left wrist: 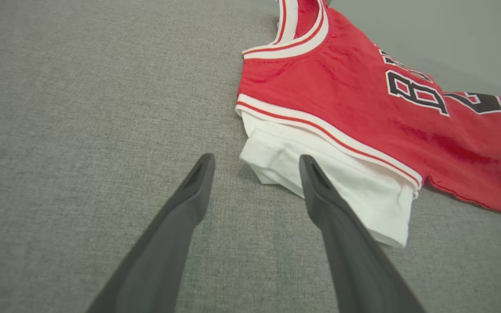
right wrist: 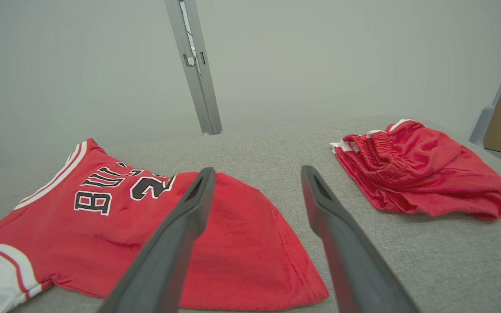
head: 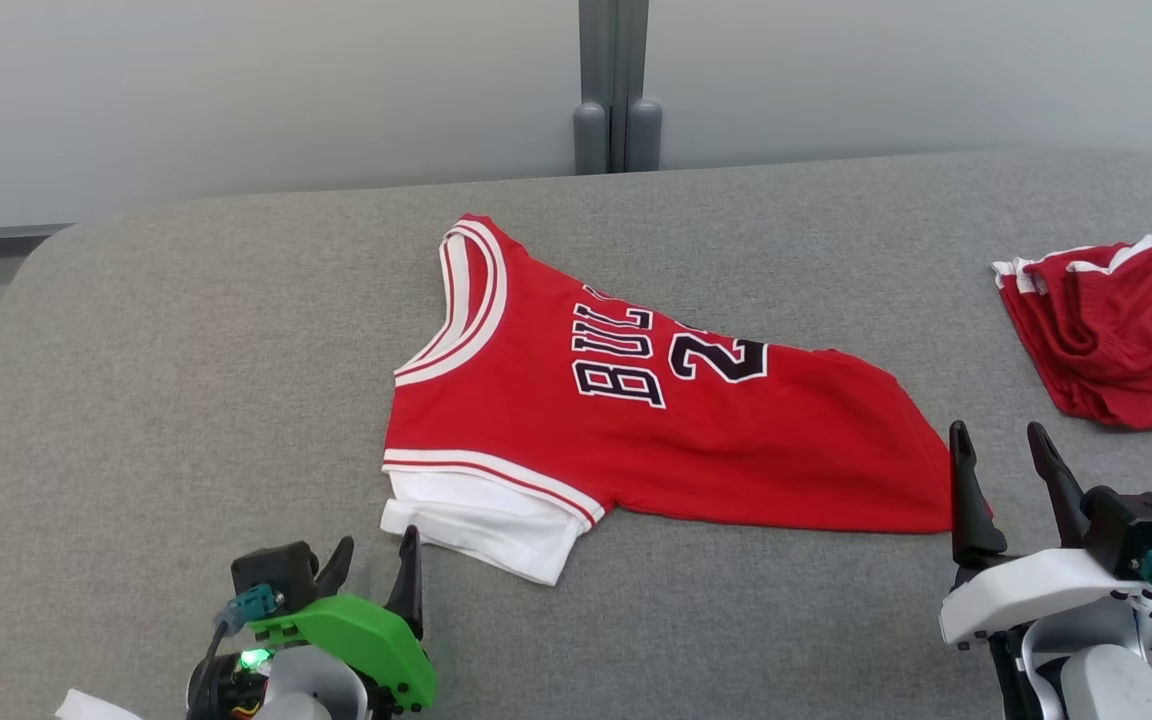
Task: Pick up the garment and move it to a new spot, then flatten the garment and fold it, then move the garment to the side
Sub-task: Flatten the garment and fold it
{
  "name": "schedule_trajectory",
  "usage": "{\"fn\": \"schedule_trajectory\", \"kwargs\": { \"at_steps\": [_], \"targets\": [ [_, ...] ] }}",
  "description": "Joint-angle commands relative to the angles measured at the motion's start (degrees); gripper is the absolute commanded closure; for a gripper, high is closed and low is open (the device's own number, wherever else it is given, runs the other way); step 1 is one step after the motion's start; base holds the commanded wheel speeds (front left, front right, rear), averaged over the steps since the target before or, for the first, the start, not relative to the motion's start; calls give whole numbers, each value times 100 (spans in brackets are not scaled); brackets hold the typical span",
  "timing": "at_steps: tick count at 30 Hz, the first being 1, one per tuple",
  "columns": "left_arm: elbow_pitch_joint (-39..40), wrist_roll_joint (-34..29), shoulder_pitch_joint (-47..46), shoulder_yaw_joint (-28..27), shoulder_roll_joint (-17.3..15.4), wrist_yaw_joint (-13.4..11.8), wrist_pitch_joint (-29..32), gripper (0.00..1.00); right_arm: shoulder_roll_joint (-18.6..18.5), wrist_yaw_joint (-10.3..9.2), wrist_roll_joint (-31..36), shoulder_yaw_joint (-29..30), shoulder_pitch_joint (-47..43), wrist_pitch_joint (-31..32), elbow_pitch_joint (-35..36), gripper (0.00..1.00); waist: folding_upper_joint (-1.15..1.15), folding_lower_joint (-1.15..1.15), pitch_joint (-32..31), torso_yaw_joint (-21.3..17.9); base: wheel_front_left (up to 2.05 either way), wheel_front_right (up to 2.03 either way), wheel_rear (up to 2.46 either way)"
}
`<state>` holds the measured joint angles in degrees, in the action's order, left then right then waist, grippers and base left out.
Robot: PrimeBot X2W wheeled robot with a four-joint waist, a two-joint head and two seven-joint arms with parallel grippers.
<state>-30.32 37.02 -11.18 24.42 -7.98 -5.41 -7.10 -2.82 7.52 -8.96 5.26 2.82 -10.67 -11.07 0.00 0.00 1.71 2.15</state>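
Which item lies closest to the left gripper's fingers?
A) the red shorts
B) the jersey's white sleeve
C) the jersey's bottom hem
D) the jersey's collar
B: in the left wrist view, the white sleeve poking out of the red jersey lies just ahead of the open left gripper, with one finger overlapping its edge in that view.

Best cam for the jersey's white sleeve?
Left wrist view: the white sleeve is close, hem and folds clear. Head view shows it small, whole; right wrist view catches a sliver at its lower-left corner.
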Motion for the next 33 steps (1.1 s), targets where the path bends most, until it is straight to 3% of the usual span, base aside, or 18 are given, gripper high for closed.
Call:
{"fn": "schedule_trajectory", "kwargs": {
  "at_steps": [1, 11, 22, 25, 27, 28, 33],
  "targets": [
    [-134, 69, -172, -8, 21, 83, 48, 0, -14, -7, 46, 11, 69, 21, 0, 0, 0, 0, 117, -98, 0, 0, 0],
    [-1028, 273, -720, -75, 101, 439, -59, 0, -14, -7, 114, 156, 128, 57, -40, 0, 0, 0, 342, -298, 0, 0, 0],
    [-1675, 348, -1065, -92, 157, 620, -303, 0, -14, -7, 137, 272, 196, 21, -227, 0, 0, 0, 418, -332, 0, 0, 0],
    [-1835, 366, -1147, -71, 199, 671, -305, 15, -14, -7, 128, 267, 211, 7, -281, 0, 0, 0, 436, -327, 0, 0, 0],
    [-1944, 391, -1211, -78, 226, 692, -336, 36, -14, -7, 121, 264, 227, -2, -312, 0, 0, 0, 449, -327, 0, 0, 0],
    [-2031, 406, -1263, -77, 264, 701, -376, 53, -15, -7, 124, 270, 237, 2, -350, 0, 0, 0, 459, -329, 0, 0, 0],
    [-2118, 391, -1358, -20, 312, 749, -505, 92, -14, -7, 166, 364, 222, -1, -432, 0, 0, 0, 489, -335, 0, 0, 0]
  ]
}}
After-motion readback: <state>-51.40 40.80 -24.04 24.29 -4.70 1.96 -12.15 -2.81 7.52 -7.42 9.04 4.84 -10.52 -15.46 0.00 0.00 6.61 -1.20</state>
